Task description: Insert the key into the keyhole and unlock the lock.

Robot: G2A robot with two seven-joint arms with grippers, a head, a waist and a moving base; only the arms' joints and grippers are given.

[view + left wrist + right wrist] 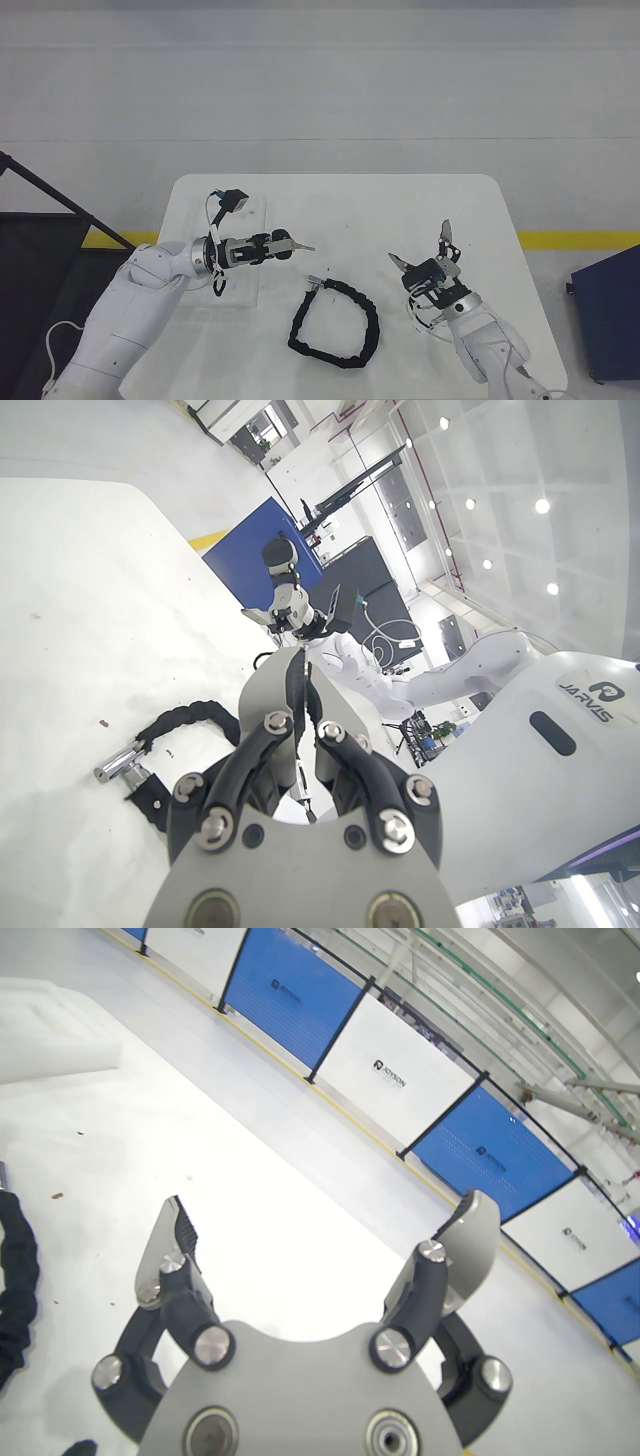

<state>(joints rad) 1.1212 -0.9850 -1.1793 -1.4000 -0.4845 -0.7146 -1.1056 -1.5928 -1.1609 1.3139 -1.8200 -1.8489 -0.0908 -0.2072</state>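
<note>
— Jaws, top view: how are they standing?
— Left gripper is pinching the key over the white table. Right gripper is hanging spread. Black cable lock is lying looped between them.
— Left wrist view?
— Its pads are pressing together on the key. The lock's chrome cylinder is lying on the table nearby.
— Right wrist view?
— Its fingers are standing wide apart.

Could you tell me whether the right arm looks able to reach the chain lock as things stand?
Probably yes: the right gripper is open, and only bare table lies between it and the chain lock.
</note>
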